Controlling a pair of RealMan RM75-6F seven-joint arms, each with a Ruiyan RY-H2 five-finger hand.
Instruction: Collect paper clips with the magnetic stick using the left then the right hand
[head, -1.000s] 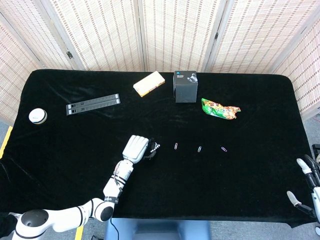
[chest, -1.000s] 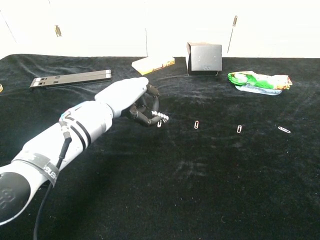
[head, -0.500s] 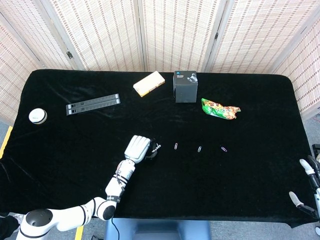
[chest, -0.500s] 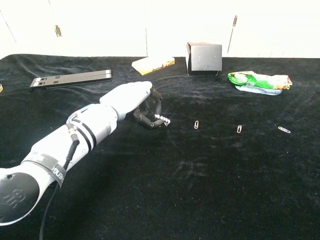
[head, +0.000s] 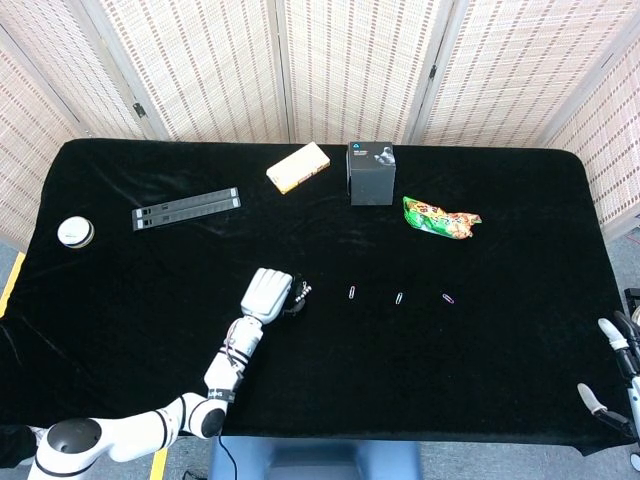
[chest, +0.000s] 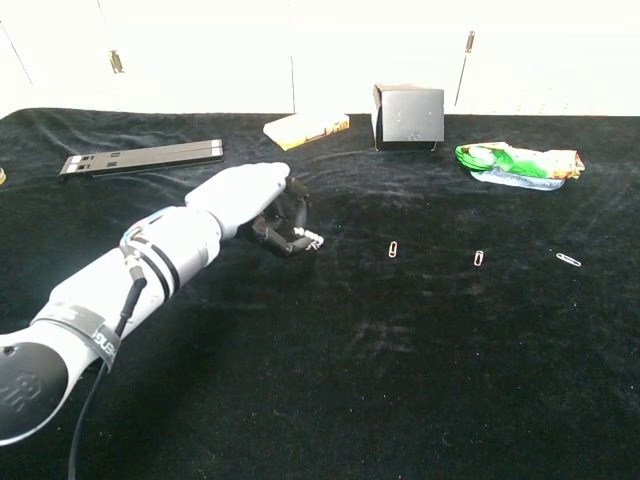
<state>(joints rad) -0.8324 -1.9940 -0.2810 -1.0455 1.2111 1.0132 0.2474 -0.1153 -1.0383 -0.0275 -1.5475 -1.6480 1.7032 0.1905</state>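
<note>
Compared with half a second earlier, the left hand (head: 268, 294) (chest: 262, 205) had drawn back toward 9 o'clock, away from the row of clips, carrying the magnetic stick (head: 300, 293) (chest: 307, 238) with it. The dark fingers (chest: 281, 226) were curled around the stick, whose short, beaded, silvery tip projected from the fist toward 3 o'clock; whether a clip clung to that tip could not be told. The hand's smooth white shell faced upward, its ribbed grey forearm trailing toward 7 o'clock.

Three small wire paper clips lay in a row on the black velvety table cloth (head: 500, 360) (chest: 420, 380): the first paper clip (head: 352, 293) (chest: 393, 248) at 3 o'clock of the stick and apart from it, the middle paper clip (head: 399, 298) (chest: 479, 258) beyond, and the last paper clip (head: 448, 298) (chest: 568, 260), purplish in the head view, farthest toward 3 o'clock.

The right hand (head: 612, 370) showed only at the table's 4 o'clock edge, white fingers apart and holding nothing.

Along the 12 o'clock side stood a matte black box (head: 371, 173) (chest: 409, 116), a flat yellow rectangular packet (head: 298, 166) (chest: 306, 126), a crinkled green snack bag (head: 440, 217) (chest: 518, 163), and a long dark slotted strip (head: 186, 209) (chest: 142, 156). A round white disc (head: 75, 233) sat near the 9 o'clock edge.
</note>
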